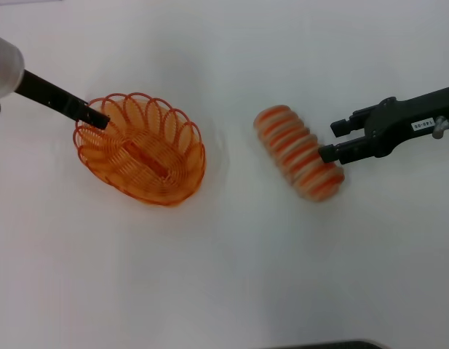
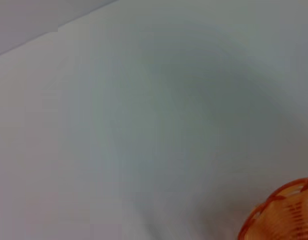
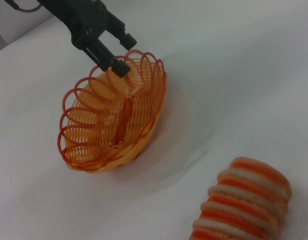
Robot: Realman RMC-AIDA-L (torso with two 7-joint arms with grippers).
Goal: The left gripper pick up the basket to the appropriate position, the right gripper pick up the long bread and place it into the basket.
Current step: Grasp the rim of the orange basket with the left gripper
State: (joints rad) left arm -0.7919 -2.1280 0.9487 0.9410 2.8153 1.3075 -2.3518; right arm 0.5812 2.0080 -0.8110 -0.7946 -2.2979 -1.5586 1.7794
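The orange wire basket [image 1: 140, 149] sits left of centre on the white table, tilted; it also shows in the right wrist view [image 3: 114, 120] and as a rim corner in the left wrist view [image 2: 286, 212]. My left gripper [image 1: 97, 118] is at its far left rim, open. In the right wrist view the left gripper [image 3: 123, 55] has one finger on the rim loops and the other outside them. The long bread [image 1: 297, 151], striped orange and cream, lies right of centre [image 3: 243, 202]. My right gripper [image 1: 328, 141] is open at the bread's right side, its lower fingertip against the loaf.
The white tabletop [image 1: 231, 276] spreads around both objects. A dark edge [image 1: 326, 345] shows at the bottom of the head view.
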